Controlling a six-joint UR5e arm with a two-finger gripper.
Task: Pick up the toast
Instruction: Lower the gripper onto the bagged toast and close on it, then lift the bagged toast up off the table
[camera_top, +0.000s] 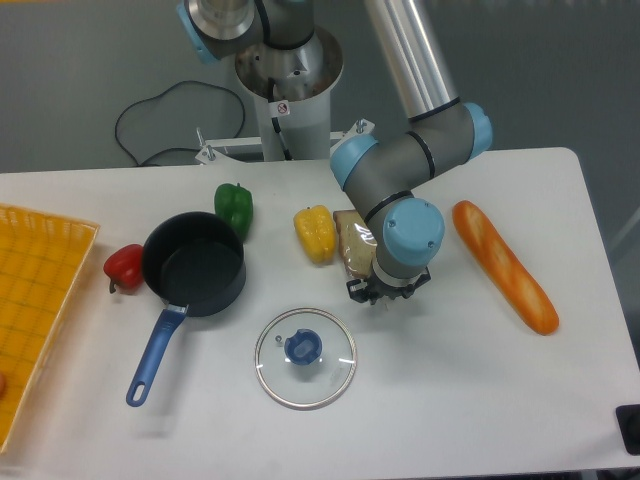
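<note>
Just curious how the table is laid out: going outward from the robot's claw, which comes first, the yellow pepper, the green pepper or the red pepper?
From the gripper:
1. Yellow pepper, just to its left in the picture.
2. Green pepper, farther left, behind the pot.
3. Red pepper, farthest, left of the pot.

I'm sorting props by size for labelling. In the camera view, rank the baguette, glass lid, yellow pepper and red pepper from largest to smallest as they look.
1. baguette, longest by far
2. glass lid, rounder but shorter
3. yellow pepper
4. red pepper, partly hidden by the pot, so its place after the yellow one is unsure
</note>
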